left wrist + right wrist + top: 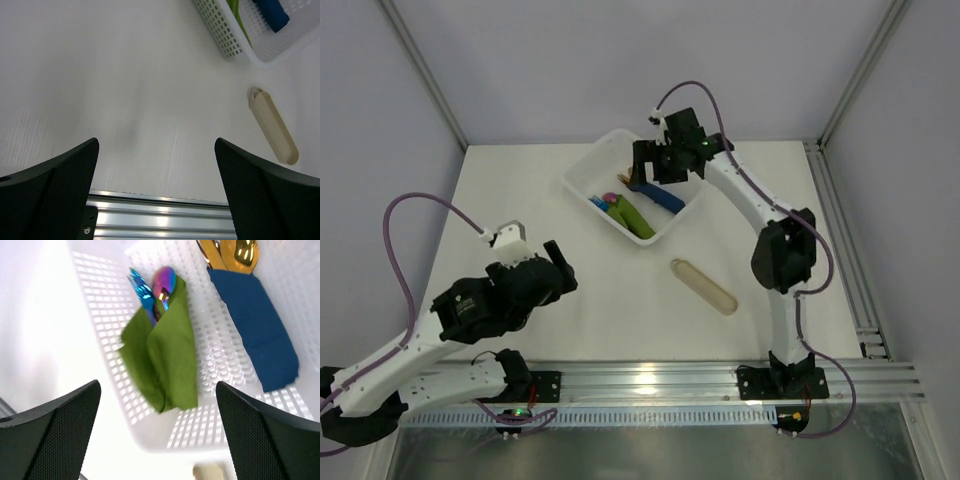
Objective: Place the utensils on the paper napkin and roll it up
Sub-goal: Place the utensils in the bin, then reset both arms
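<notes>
**Two rainbow utensils tucked in the green napkin, inside the basket**

Two utensils show their heads, a blue-sheened fork and a purple-pink spoon. Their handles are hidden in the loosely folded olive paper napkin. The bundle lies in the white perforated basket, beside a blue napkin holding gold cutlery.

The right gripper hangs above the bundle with its jaws spread wide. The likely step is drawing away from it, leaving napkin and handles together in the basket.

The left gripper, equally wide and empty, waits over bare table.
</notes>
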Available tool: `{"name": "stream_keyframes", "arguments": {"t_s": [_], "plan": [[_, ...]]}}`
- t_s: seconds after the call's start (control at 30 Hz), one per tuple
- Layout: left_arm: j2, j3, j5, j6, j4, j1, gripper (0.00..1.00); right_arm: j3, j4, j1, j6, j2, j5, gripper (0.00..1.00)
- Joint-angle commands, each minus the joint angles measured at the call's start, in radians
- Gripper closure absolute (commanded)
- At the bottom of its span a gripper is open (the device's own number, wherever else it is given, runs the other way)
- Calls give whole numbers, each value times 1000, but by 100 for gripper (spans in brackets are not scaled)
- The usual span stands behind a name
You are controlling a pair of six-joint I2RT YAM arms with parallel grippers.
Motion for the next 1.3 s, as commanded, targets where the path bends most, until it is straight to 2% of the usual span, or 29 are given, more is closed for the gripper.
{"name": "stream_keyframes", "arguments": {"t_s": [0.0,0.03,0.07,0.1,0.13,0.17,0.2,0.27,0.3,0.4,0.47,0.53,0.6,0.73,0.83,0.9,0.97,1.07,1.27], "plan": [[-15,-87,40,-59,87,8,1,-170,-64,3,22,-312,64,1],[-24,-120,43,-67,111,8,1,-244,-47,5,36,-378,69,0],[-45,-188,51,-73,160,8,1,-317,-7,18,54,-520,93,0],[-57,-225,54,-108,180,9,1,-475,11,32,71,-593,107,0],[-71,-261,54,-122,203,9,1,-558,33,46,100,-668,125,0],[-88,-325,57,-132,248,9,1,-637,74,86,120,-824,192,1],[-129,-353,63,-171,262,9,1,-804,94,104,140,-900,223,0],[-186,-406,96,-197,329,9,1,-975,148,138,222,-1045,303,0],[-265,-466,113,-197,369,11,1,-1149,168,140,252,-1172,323,1],[-443,-624,169,-179,562,9,1,-1431,215,141,310,-1376,320,1],[-517,-679,190,-188,607,9,1,-1539,238,143,358,-1478,327,1],[-596,-739,215,-198,655,9,1,-1675,281,141,391,-1650,302,0],[-643,-785,242,-168,757,9,1,-1750,300,143,422,-1804,221,1],[-621,-815,274,-59,916,9,1,-1821,367,143,436,-1955,187,0],[-541,-809,348,41,1059,11,1,-1866,450,141,431,-1971,118,1],[-434,-807,379,96,1122,11,1,-1904,496,143,435,-1953,95,0],[-351,-816,420,101,1187,9,1,-1935,565,143,447,-1927,78,0],[-302,-885,457,85,1367,9,1,-2013,649,143,488,-1916,93,1],[-312,-950,528,73,1509,9,1,-2073,695,143,546,-1988,184,1]]}}
